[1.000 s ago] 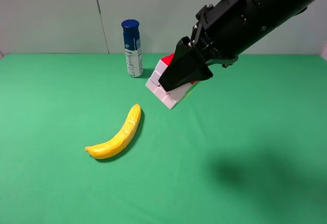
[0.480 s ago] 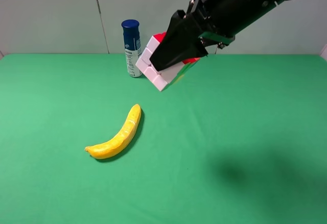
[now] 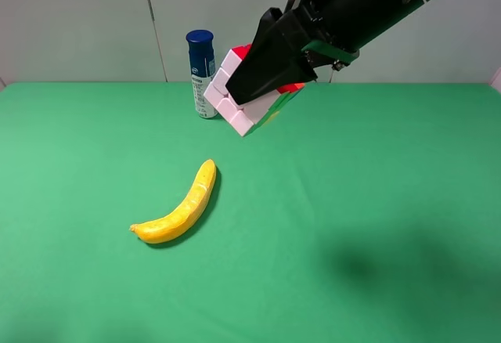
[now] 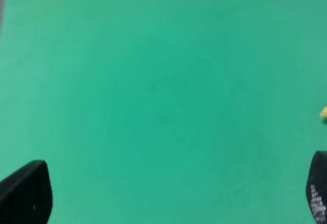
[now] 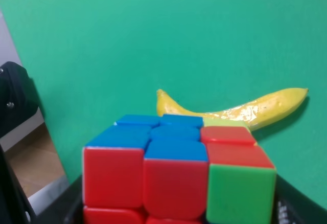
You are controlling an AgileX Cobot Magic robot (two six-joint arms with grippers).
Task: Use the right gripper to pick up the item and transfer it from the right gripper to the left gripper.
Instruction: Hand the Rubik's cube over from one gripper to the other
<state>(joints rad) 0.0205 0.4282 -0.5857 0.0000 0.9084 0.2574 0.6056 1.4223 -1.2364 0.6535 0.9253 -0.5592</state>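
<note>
Status: pick looks done, handover not started.

- R side: right gripper point(image 3: 249, 91) is clamped on the item point(image 3: 233, 110), jaws closed on two opposite faces. Cube is off the table point(image 3: 376, 202), tilted, in the air in front of the blue-capped bottle point(image 3: 203, 73) in the high view, well apart from the banana point(image 3: 178, 206). White face toward the high cam. Right wrist cam shows red, blue and one green square on the cube point(image 5: 176, 175), with the banana point(image 5: 245, 112) on the cloth beyond.
- L side: left gripper point(image 4: 171, 201) has its jaws wide apart, nothing between them, only bare green cloth under it. It's not in the high view, so IMO it's far from the cube.

Next, my read: L arm has to come up to the cube and straddle the faces R isn't covering, approx. square to R's jaws. L should close before R lets go, else it drops.

Text/labels: bottle has a white label w/ small print and a logo on the blue part, both too small to read. No brand visible on the cube. Faint marks on a jaw tip are illegible.
</note>
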